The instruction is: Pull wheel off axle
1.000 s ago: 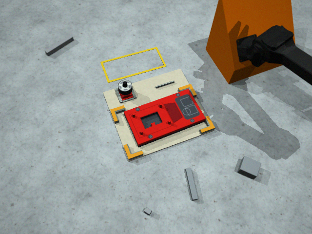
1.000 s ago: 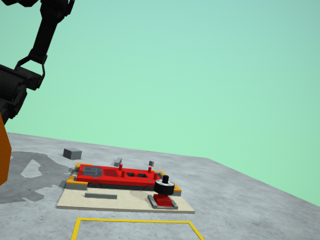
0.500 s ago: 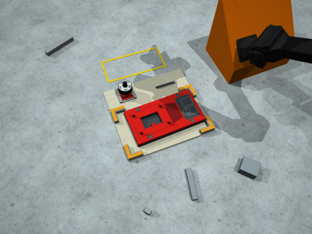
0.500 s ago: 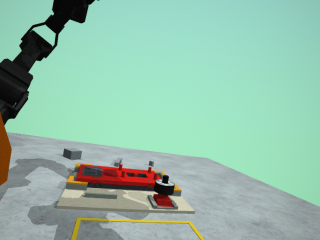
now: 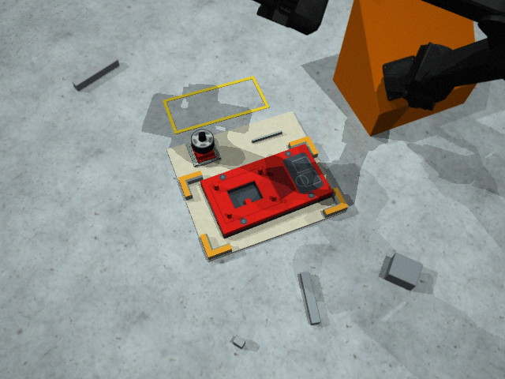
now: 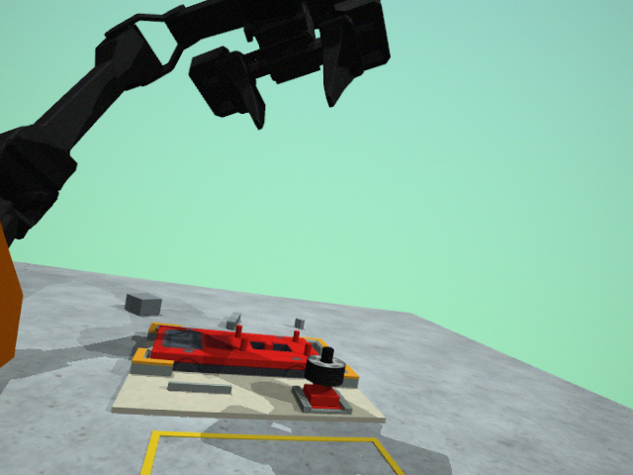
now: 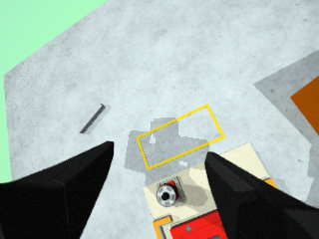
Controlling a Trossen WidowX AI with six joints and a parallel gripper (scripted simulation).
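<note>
The wheel (image 5: 197, 141) (image 6: 325, 375) (image 7: 161, 199), black with a silver face, sits on the black upright axle (image 5: 201, 136) (image 6: 327, 353) (image 7: 165, 195). The axle stands on a red block (image 5: 205, 156) (image 6: 320, 395) on the cream board. The marked area, a yellow outline (image 5: 218, 87) (image 6: 265, 436) (image 7: 172, 122), lies on the table beside the board, and nothing lies in it but shadow. My gripper (image 6: 296, 117) (image 7: 160, 152) is open and empty, high above the table and well away from the wheel. Its fingertips do not show in the top view.
A red chassis with short pegs (image 5: 245, 222) (image 6: 225, 358) lies on the cream board (image 5: 285, 122) (image 6: 245, 411) between orange corner brackets. A thin grey bar (image 5: 267, 136) (image 6: 199, 387) lies near the wheel. Grey blocks and bars lie around the board. A large orange block (image 5: 391, 73) stands under the arm.
</note>
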